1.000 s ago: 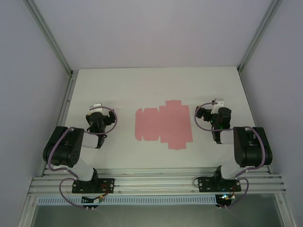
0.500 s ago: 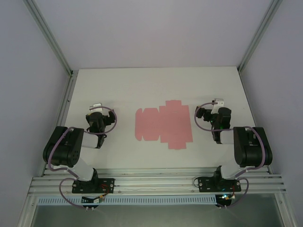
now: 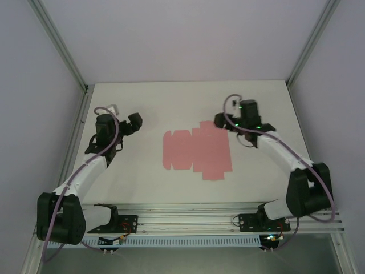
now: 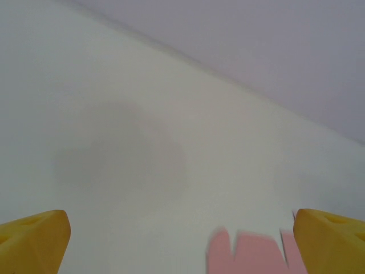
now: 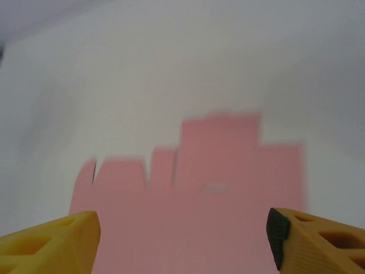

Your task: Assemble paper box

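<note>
A metal rail (image 3: 188, 220) runs along the near edge of the table (image 3: 154, 103). The two arms are bolted to it, one on the left and one on the right.

The paper box (image 3: 197, 151) lies a bit farther in, in the middle of the white table. It is not folded up yet. It is a flat pink sheet with small flaps on its left side, its far side and its near side. It lies between the two arms.

The left gripper (image 3: 136, 120) is to the left of the sheet and a little farther away than it. It is well apart from the sheet. In the left wrist view its yellow fingers (image 4: 34, 240) are spread wide with nothing between them, and a bit of the pink sheet (image 4: 251, 254) shows low down on the right.

The right gripper (image 3: 219, 120) is at the far right corner of the sheet. In the right wrist view its yellow fingers (image 5: 57, 240) are apart and hold nothing. The pink sheet (image 5: 217, 171) shows between them, a bit blurry. The gripper does not touch the sheet.

Plain pale walls (image 3: 182, 40) stand at the far side of the table.
</note>
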`<move>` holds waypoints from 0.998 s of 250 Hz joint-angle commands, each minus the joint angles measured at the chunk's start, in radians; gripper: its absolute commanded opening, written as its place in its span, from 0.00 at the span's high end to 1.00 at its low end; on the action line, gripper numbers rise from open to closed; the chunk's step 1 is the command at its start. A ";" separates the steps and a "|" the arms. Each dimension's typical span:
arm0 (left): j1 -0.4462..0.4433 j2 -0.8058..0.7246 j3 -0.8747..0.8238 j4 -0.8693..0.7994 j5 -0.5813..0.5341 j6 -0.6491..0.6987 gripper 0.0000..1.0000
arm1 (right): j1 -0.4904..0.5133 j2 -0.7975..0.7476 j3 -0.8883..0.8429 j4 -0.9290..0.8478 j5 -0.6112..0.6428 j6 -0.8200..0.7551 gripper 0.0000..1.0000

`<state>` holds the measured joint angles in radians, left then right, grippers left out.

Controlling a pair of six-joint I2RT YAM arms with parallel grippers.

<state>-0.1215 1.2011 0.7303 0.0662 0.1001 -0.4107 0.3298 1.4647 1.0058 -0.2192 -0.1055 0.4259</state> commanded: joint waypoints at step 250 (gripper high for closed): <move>-0.206 0.577 0.234 -0.337 0.531 -0.111 0.05 | -0.024 0.409 -0.042 -0.168 -0.063 0.187 0.38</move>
<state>-0.3183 1.7439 0.9749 -0.2550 0.5316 -0.5117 0.3046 1.7916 1.0409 -0.3489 -0.1608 0.6136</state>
